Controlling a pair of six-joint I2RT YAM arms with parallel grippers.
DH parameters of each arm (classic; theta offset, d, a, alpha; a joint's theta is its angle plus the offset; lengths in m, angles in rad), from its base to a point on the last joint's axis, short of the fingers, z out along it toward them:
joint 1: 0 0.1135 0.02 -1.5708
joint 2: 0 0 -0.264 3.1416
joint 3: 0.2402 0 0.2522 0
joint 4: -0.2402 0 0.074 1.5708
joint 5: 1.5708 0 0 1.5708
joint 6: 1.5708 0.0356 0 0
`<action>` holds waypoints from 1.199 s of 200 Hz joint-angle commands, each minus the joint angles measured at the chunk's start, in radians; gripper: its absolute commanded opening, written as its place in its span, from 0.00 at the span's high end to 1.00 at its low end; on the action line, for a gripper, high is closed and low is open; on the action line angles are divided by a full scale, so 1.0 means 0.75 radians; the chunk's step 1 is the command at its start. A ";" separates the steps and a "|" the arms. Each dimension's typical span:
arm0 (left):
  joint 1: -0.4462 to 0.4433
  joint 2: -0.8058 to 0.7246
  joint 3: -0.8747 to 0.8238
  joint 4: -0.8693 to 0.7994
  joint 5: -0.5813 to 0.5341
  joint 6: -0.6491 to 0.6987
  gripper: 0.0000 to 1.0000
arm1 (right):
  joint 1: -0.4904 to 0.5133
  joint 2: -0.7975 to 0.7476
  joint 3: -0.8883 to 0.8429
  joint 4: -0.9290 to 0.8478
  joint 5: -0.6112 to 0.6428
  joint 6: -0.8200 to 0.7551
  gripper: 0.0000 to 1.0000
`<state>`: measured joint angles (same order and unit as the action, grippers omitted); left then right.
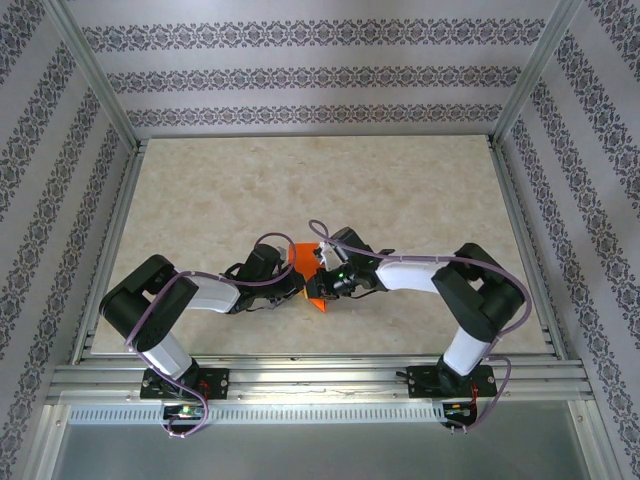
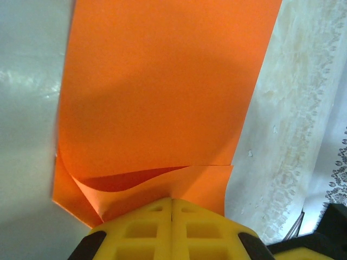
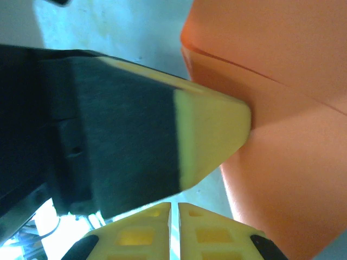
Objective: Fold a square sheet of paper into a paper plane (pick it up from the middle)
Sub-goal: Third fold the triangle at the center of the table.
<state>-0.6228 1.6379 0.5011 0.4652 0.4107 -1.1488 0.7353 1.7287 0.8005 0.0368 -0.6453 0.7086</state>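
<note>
Risks a crooked crease or tear in the square sheet of paper (image 2: 162, 86) just 6 o'clock of table (image 1: 400, 200) centre, pinched at 9 o'clock by the tight-closed left gripper (image 2: 172, 199), right gripper (image 3: 174, 203) at 3 o'clock near-closed and empty, if tugged sideways.

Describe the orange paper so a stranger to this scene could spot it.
Start at the beige table; the left arm and right arm meet near its front middle. There the left hand clamps the paper. It is the only bright orange thing there.
</note>
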 commanded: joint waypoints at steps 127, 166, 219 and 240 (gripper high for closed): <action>-0.013 0.041 -0.036 -0.062 -0.038 0.016 1.00 | 0.029 -0.061 -0.213 0.004 -0.057 -0.009 0.87; -0.012 0.039 -0.038 -0.063 -0.039 0.015 1.00 | 0.050 -0.117 -0.258 -0.030 -0.073 -0.016 0.87; -0.014 0.014 -0.051 -0.034 -0.036 -0.006 1.00 | 0.007 -0.333 -0.240 -0.041 -0.040 0.047 0.85; -0.018 -0.010 -0.066 -0.031 -0.053 -0.016 1.00 | -0.039 -0.364 -0.197 -0.049 -0.032 0.076 0.85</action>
<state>-0.6228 1.6371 0.4919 0.4808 0.4095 -1.1530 0.7425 1.4872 0.6086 0.0132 -0.6743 0.7311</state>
